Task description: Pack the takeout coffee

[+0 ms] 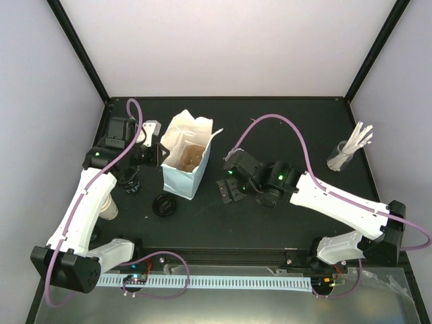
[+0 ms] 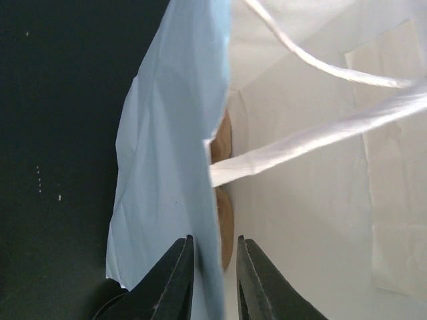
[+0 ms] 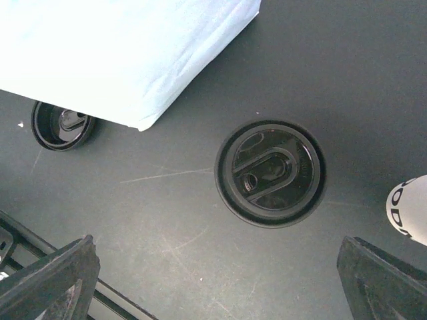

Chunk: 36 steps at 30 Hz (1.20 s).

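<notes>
Fingers [image 2: 179, 273] of the left gripper [image 2: 215, 241] stand narrowly apart astride the bag [image 2: 167, 167] wall — pinching or not, I cannot tell. With the carrier [image 2: 225, 220] inside, a snagged pull could tip the bag — the right gripper [image 3: 213, 257] gapes wide over a loose lid [image 3: 270, 172].

Fingers [image 2: 175, 283] straddle paper bag [image 2: 167, 160] wall

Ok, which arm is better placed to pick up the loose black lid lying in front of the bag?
Right. The right gripper is open and hangs near the lid, which sits at the left of its wrist view. The left gripper is occupied, its fingers straddling the bag wall.
</notes>
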{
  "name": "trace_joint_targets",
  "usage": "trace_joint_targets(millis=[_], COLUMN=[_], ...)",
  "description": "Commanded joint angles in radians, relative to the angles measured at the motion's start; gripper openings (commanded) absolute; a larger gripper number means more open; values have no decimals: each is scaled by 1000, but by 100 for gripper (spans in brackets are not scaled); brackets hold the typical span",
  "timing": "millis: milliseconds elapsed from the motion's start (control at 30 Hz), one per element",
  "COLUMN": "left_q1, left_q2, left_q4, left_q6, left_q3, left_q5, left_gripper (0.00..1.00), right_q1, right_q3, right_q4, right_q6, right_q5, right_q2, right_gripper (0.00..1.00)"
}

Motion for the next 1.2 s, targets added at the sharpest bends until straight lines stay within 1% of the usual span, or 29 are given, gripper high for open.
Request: trace_joint_targets(millis=[0,133,233,267,333,400,500,600,667,733,833,967,1067,1167], left_q1=[5,5,5,5,5,5,5,5,5,5,5,5,5,5], left_q2=[-37,-61,-86,-96,-118,-144,-192,-224,-233,-236,-244,-260,-267,-270], left_q4=[-11,-24,-20,-16,-12,5,52,65,65,64,68,82,85,86], left_q6=[30,40,45,48,52,56,55,55,55,56,54,45,43,43], left_q3=[9,24,26,25,24,17,-14,-23,-22,-20,-26,-32,-32,-30], left_q5=[17,4,-1,-1,3,5,-14,-35,-42,-45,-46,-45,-39,-44], left_gripper=[20,21,23,25,34,40,45,51,56,58,64,74,79,81], right_q1=[-15,-14,-14,-14,-15,-17,-20,-27,-40,-53,-64,-100,-109,-113], right_q3=[-11,44,47,42,36,32,40,44,28,16,15,2,16,49], right_q4=[30,-71,-84,-81,-77,-72,-75,-75,-59,-46,-43,-8,-2,-20], right_q6=[2,35,47,54,74,91,110,118,128,135,133,135,144,148], right_q5=[-24,51,48,45,43,38,25,9,-9,-18,-3,-55,-55,-29], right_q2=[-17,42,68,72,82,97,134,164,176,189,214,235,255,295], right_gripper=[100,100,100,100,100,99,98,96,96,95,95,95,95,95])
